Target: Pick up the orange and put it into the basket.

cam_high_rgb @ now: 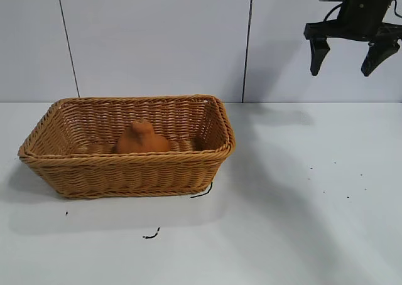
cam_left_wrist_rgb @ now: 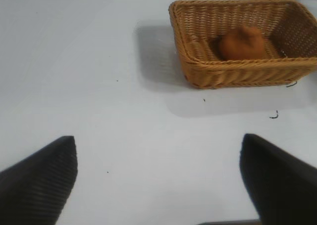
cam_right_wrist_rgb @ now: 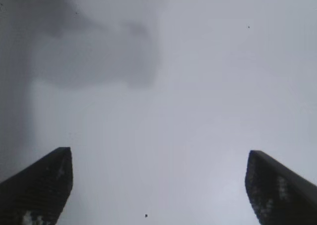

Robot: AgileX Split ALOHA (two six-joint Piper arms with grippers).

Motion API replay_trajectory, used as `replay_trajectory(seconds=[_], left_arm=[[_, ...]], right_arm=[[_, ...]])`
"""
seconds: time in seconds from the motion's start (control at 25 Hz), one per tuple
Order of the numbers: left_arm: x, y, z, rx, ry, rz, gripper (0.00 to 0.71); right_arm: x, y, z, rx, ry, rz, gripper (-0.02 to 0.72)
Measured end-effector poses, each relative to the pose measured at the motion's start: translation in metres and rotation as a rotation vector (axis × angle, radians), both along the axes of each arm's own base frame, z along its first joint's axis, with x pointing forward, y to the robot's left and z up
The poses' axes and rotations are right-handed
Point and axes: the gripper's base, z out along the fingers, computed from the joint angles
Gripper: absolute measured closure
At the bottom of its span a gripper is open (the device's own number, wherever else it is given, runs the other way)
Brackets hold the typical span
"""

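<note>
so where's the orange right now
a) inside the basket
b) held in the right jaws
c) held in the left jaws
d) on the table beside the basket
a) the orange sits on the floor of the basket, while the right gripper hangs open and empty high above the table, and the left gripper is open and empty too.

A pale grey panelled wall (cam_high_rgb: 157, 40), divided by thin dark vertical seams (cam_high_rgb: 249, 43), is seen behind a flat white matte tabletop (cam_high_rgb: 301, 222). Small black specks (cam_high_rgb: 151, 235) are scattered on it, and soft shadows are cast.
</note>
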Motion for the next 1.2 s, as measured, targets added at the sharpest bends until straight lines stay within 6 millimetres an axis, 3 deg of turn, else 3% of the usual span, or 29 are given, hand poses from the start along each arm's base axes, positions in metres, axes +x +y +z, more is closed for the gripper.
replay_trajectory(seconds=[0.24, 0.64, 0.92, 1.2], left_arm=[[0.000, 0.000, 0.000, 0.000, 0.000, 0.000, 0.071], [0.000, 0.000, 0.000, 0.000, 0.000, 0.000, 0.071], [0.000, 0.000, 0.000, 0.000, 0.000, 0.000, 0.071], [0.000, 0.000, 0.000, 0.000, -0.001, 0.000, 0.071]], right_arm=[[-0.064, 0.000, 0.017, 0.004, 0.090, 0.006, 0.027], [-0.215, -0.002, 0.049, 0.004, 0.119, 0.021, 0.027], [-0.321, -0.003, 0.056, 0.001, -0.041, 0.034, 0.027], [-0.401, -0.004, 0.044, -0.005, -0.428, 0.038, 0.027]])
